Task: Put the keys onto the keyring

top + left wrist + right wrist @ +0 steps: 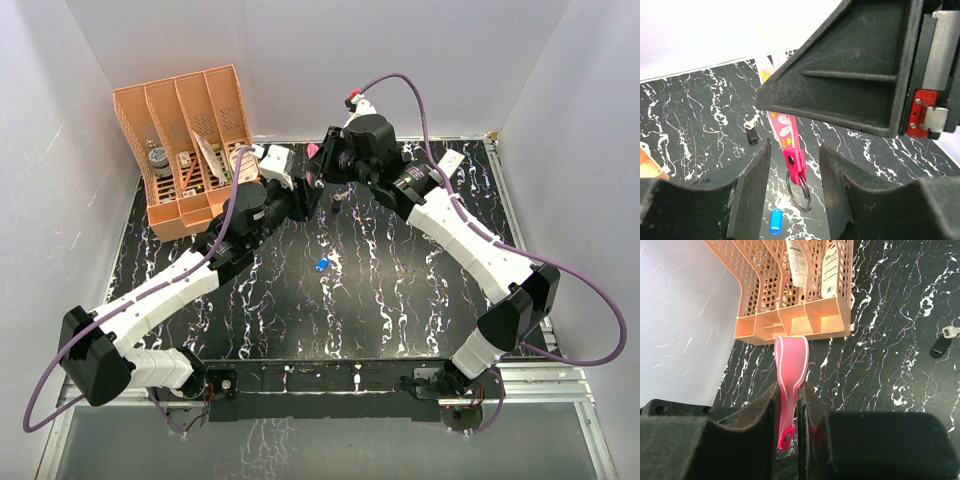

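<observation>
Black marbled tabletop (400,300) veined in white, pale walls on three sides, seen from above. Orange organizer (190,150) in the far left corner, small items in its slots. Both arms stretched to the far middle, with left gripper (305,200) and right gripper (322,172) nose to nose. Only a sliver of the pink keyring (313,151) visible there, beside the right gripper. Blue key (321,264) lying alone on the marble, nearer the bases and apart from both grippers.

From the left wrist: keyring hanging down out of the right gripper's dark body overhead, a metal split ring (799,192) at its low end. Left gripper's jaws parted, one finger (752,195) on each side of the strap, neither one touching it, nothing grasped. Blue key flat on the table just below the split ring, at the bottom of the frame. Black key (752,135) also on the table, left of the strap and apart from the blue one, with a pale blade angled away.

From the right wrist: right gripper's jaws clenched on the keyring, strap pinched flat between the two pads. Looped end of the strap sticking out beyond the fingertips, toward the organizer. Small dark eyelet low on the strap, down inside the grip. Black key at the far right edge, on the marble, silver blade showing.
</observation>
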Motion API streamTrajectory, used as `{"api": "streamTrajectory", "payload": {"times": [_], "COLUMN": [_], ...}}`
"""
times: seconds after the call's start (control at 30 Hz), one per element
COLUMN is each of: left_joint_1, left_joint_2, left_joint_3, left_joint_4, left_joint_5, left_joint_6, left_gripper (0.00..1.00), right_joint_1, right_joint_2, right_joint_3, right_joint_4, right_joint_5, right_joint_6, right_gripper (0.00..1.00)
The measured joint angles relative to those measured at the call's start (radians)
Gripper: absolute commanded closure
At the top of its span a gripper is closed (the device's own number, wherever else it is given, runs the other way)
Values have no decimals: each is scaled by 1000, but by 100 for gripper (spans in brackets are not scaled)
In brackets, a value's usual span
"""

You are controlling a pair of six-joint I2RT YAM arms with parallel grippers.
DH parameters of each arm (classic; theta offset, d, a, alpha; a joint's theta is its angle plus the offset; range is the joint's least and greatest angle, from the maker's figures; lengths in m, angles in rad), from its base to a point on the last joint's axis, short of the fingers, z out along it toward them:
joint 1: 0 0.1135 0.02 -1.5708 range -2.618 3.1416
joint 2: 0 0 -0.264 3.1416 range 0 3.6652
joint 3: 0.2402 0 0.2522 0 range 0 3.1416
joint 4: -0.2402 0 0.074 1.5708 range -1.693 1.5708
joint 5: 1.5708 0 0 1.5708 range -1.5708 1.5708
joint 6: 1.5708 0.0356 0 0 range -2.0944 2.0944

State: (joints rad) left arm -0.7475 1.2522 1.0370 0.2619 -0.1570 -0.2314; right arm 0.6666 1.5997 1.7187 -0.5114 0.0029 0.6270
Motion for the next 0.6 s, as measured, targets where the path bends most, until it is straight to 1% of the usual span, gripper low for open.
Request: {"api": "streamTrajectory", "payload": {"times": [0.37,0.6], "left_joint_1": [0,0], "left_joint_2": [24,24], "left_joint_3": [20,45], "left_joint_4": [-1,-21], "left_joint_5": [0,0], "left_joint_6": [-1,-4], "left_gripper": [65,66], "right_joint_1": [0,1], "right_joint_2": [-2,-2], "right_joint_3": [0,0], "right_joint_4": [-1,-2], "right_joint_5": [15,32], "right_joint_6": [0,-2], "right_gripper": [94,94]}}
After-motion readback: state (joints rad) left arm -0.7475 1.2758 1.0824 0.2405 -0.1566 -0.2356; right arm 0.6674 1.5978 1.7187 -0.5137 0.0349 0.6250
